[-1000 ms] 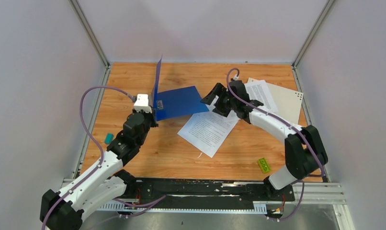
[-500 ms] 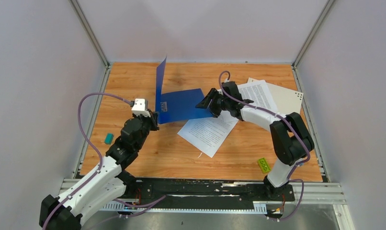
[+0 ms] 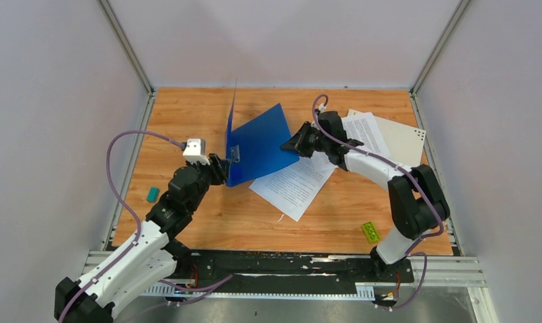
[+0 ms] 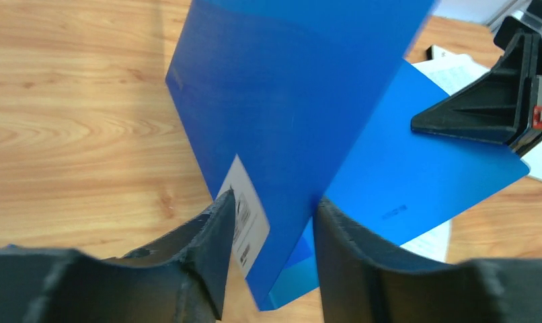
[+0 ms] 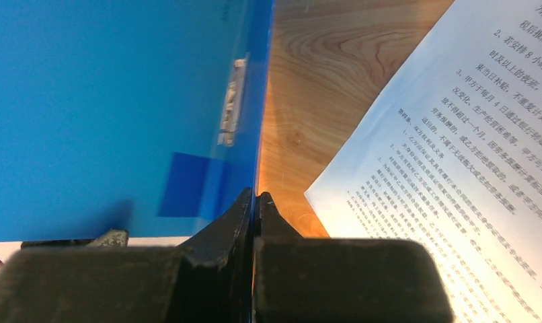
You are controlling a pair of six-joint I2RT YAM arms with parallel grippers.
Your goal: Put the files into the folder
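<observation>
The blue folder [image 3: 258,138] stands open on the wooden table, one cover upright and the other raised off the table at its right edge. My right gripper [image 3: 290,144] is shut on that raised edge; in the right wrist view the gripper [image 5: 256,198] pinches the thin blue cover [image 5: 107,101]. My left gripper [image 3: 232,157] is open, and the upright cover [image 4: 288,101] passes loosely between its fingers [image 4: 221,219]. One file [image 3: 294,185] lies partly under the folder. The other file [image 3: 366,132] lies under the right arm.
A stiff pale cream sheet [image 3: 406,145] lies under the far-right file. A small teal piece [image 3: 152,194] sits near the left edge and a green piece [image 3: 370,232] at the front right. Grey walls close in three sides of the table.
My right gripper has shut on the folder's lower cover. My left gripper has opened, letting go of the upright cover, which has leaned slightly right.
</observation>
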